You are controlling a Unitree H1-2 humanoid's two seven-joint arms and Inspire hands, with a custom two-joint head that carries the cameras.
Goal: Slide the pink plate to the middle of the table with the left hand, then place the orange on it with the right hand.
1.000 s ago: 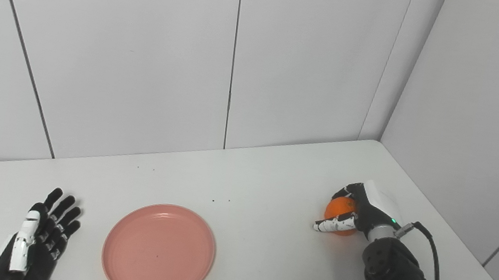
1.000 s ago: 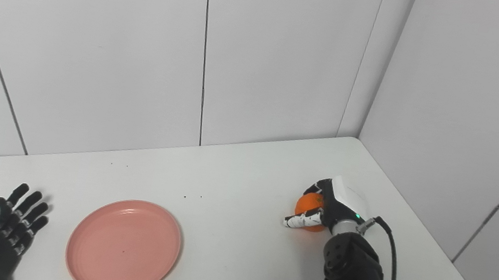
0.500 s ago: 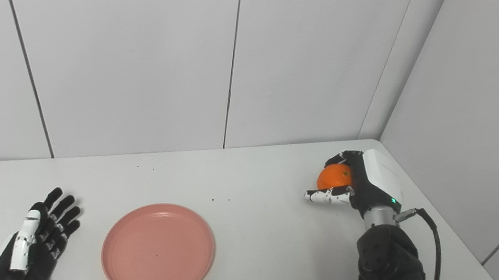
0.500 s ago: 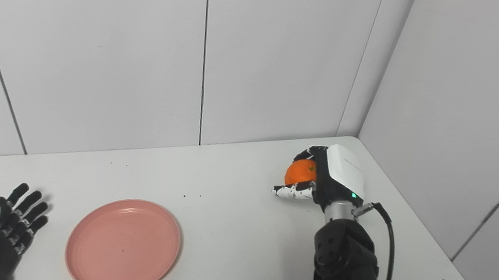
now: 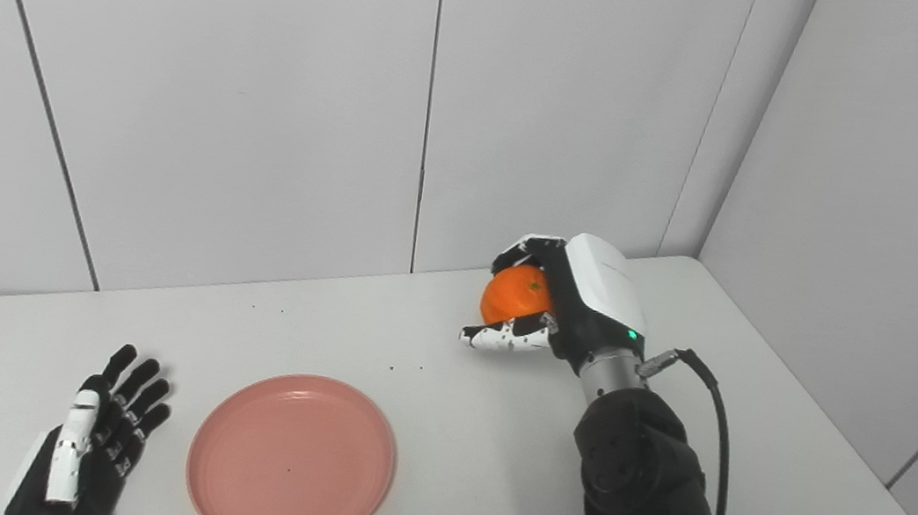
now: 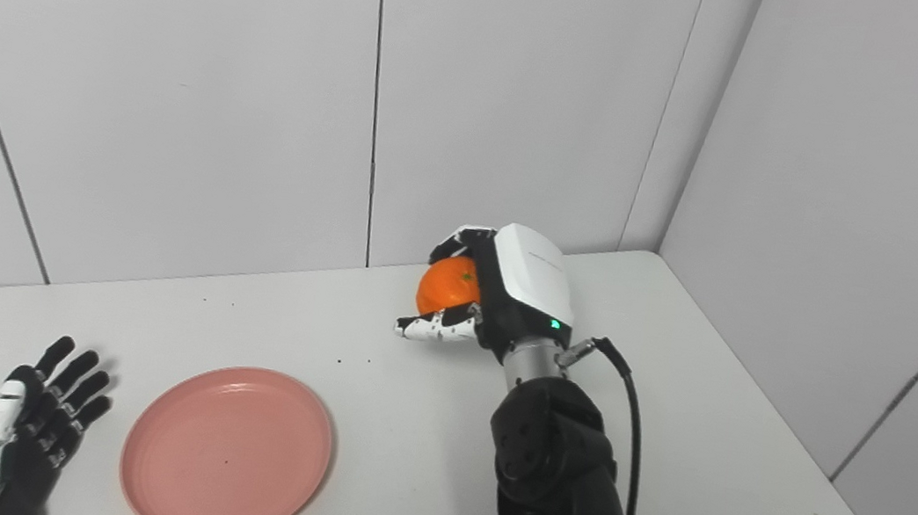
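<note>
Counting the things gives one pink plate [image 5: 291, 461], one orange [image 5: 514, 295] and two robot hands over one white table [image 5: 488, 439]. The right robot hand [image 5: 561, 302] grips the orange, which sits between curled fingers [image 5: 524, 246] above and the thumb [image 5: 501, 339] below, lifted clear of the table near its far edge. The plate lies flat toward the near edge, well apart from the orange, down and to the left of it. The left robot hand [image 5: 93, 444] rests just beside the plate's left rim, fingers spread, holding nothing.
</note>
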